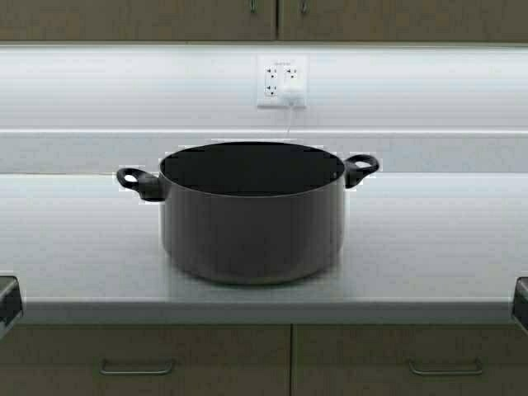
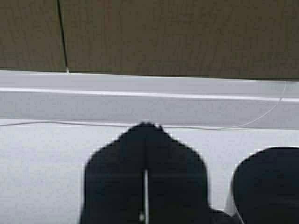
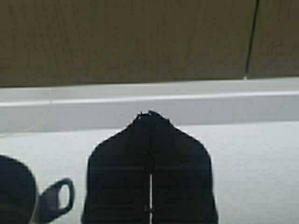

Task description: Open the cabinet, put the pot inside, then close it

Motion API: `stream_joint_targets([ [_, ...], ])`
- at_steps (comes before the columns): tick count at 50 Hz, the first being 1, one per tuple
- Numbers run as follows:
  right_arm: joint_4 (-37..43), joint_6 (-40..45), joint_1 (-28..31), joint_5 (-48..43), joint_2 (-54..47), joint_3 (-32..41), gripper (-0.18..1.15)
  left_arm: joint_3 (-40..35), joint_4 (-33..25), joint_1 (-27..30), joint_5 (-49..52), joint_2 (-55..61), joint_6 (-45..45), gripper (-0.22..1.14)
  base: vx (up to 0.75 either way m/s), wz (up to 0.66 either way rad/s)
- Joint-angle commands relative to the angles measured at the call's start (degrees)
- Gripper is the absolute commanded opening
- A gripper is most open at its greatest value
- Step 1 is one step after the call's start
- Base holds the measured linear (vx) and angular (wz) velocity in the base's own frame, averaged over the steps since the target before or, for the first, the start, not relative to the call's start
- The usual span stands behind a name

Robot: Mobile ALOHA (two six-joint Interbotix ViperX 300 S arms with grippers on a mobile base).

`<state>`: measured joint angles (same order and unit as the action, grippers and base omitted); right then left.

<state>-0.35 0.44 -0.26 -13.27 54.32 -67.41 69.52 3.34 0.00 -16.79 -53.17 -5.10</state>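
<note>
Left gripper (image 2: 145, 177): fingers pressed together, nothing held, raised high beside the pot.
Right gripper (image 3: 150, 172): fingers likewise closed and empty, near the pot's other handle.
Pot (image 1: 252, 210): stood upright on the tabletop (image 1: 429, 239), directly beneath the cabinet (image 1: 276, 16).
Cabinet: doors shut, handles only partly seen.
Risk: a small pull may be slipped off, or the pot's rim clipped while an arm is raised.
Risk: a one-sided lift may tip the pot.

The scene is lit from above the backsplash (image 1: 412, 91), which is washed out to near white. The counter (image 1: 429, 239) is evenly bright, with soft glare. The pot (image 1: 252, 210) is rendered dark, a faint shadow cast at its base. Both wrist views are soft and blurred, the near parts reduced to black silhouettes.
</note>
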Motion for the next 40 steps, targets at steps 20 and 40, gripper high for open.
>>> stream_joint_targets([
  [20, 0.88, 4.57, 19.69, -0.09, -1.23, 3.78, 1.06, -1.58, 2.55, -17.93, -2.20, -4.22, -7.03, 1.11, 0.10, 0.02],
  [40, 1.32, 2.81, 30.67, -11.51, -24.70, 17.58, 1.02, -16.52, 3.52, -30.76, -8.09, 24.96, -2.64, 1.02, 0.03, 0.01],
])
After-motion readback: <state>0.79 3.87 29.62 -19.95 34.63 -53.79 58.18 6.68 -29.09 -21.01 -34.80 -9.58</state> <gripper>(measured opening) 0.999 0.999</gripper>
